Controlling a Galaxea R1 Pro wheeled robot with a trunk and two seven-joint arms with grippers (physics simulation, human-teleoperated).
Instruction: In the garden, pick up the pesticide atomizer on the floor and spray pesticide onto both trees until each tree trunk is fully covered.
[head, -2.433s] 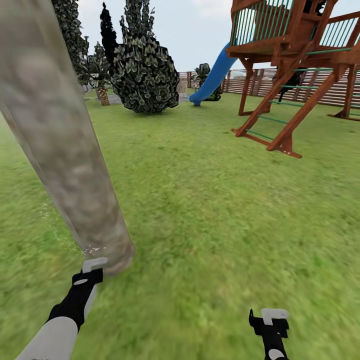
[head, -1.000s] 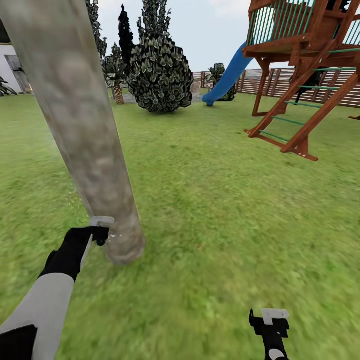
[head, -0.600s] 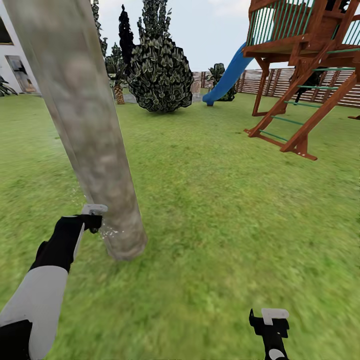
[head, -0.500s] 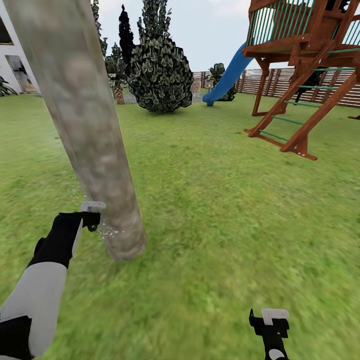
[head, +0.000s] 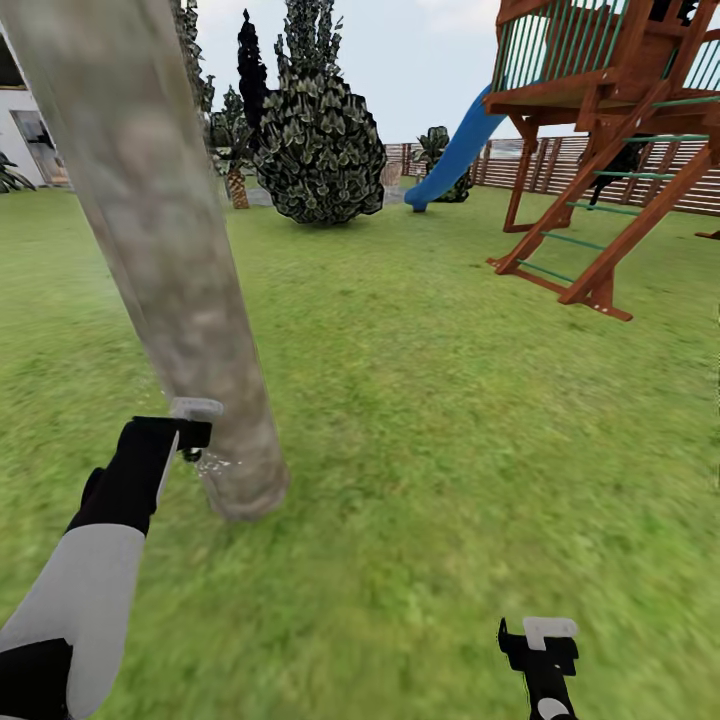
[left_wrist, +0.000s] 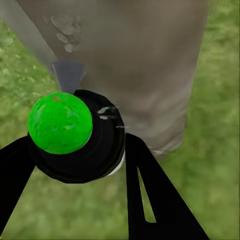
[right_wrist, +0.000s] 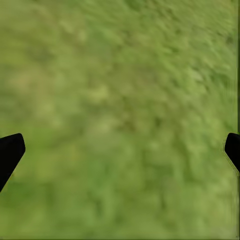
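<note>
My left claw (left_wrist: 75, 165) clamped around the pesticide atomizer (left_wrist: 80, 135), a dark round bottle showing a bright green end in the wrist view, pointed at the mottled grey-beige tree trunk (head: 170, 260), just beside its base, pale droplets between them, green grass floor (head: 420, 420) beneath

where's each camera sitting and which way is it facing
Head view: on the head, looking forward and down over the lawn at the tree trunk; both arms show, left end effector by the trunk, right end effector low.
Left wrist view: along the fingers, facing the trunk, bottle gripped.
Right wrist view: facing bare grass, fingertips apart.
Shared: head and left wrist views both show the trunk.
</note>
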